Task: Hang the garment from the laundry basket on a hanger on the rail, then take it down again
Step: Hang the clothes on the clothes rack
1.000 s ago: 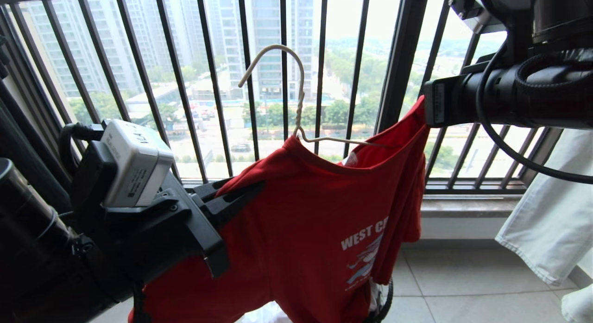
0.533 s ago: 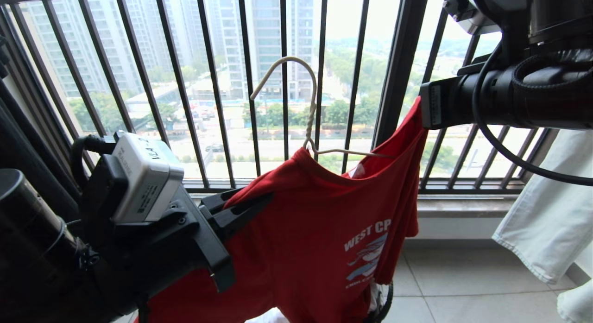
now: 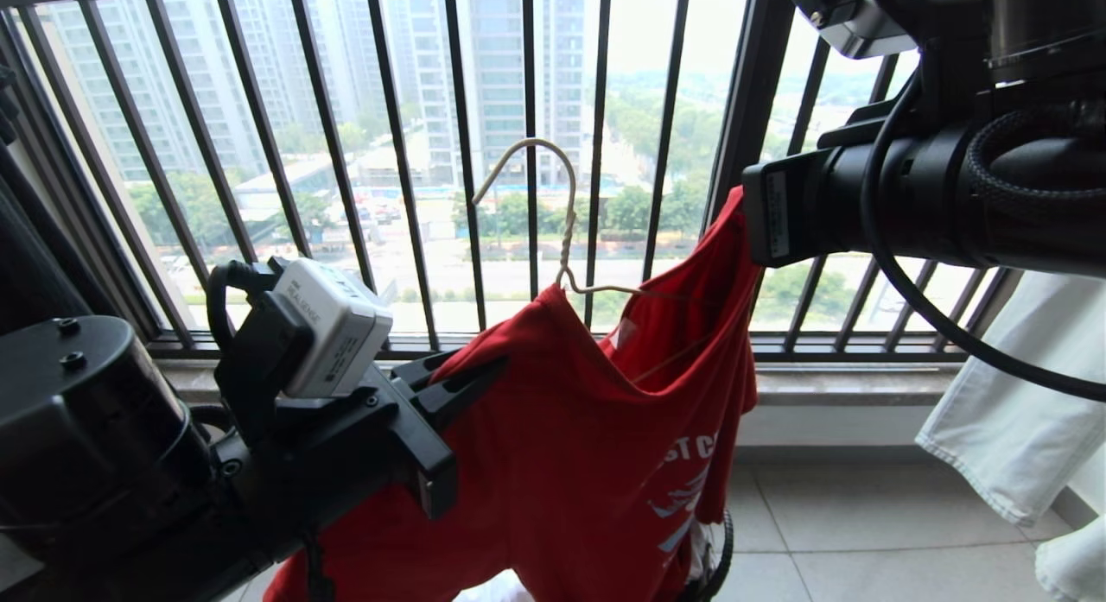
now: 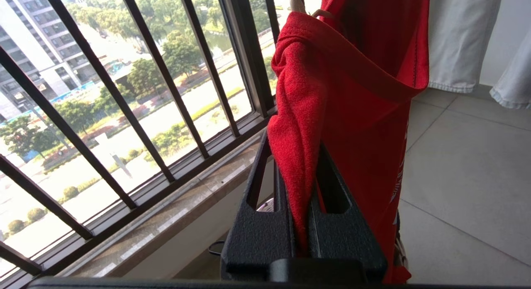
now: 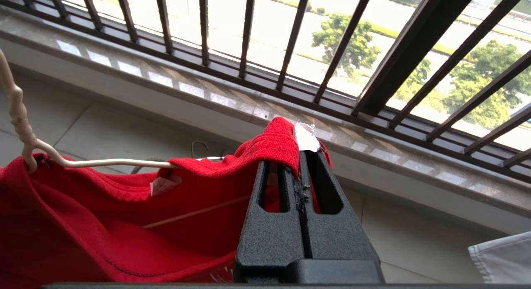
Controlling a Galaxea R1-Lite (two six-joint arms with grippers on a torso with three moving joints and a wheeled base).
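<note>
Left gripper: at 8 o'clock, clamped on garment's shoulder fold.
Garment: red tee, held up mid-frame, stretched betw. both grippers.
Hanger: wire, threaded thru neck, hook free at 12 o'clock.
Right gripper: at 2 o'clock, pinched on collar by label.

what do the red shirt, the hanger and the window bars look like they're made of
The red shirt looks like soft matte knit cloth, probably cotton jersey: a fine ribbed weave shows and it folds limply. The hanger seems to be thin wire with a pale cream coating, twisted at the neck below the hook. The window bars look like dark painted metal, smooth with straight edges, though the finish alone cannot confirm it.
</note>
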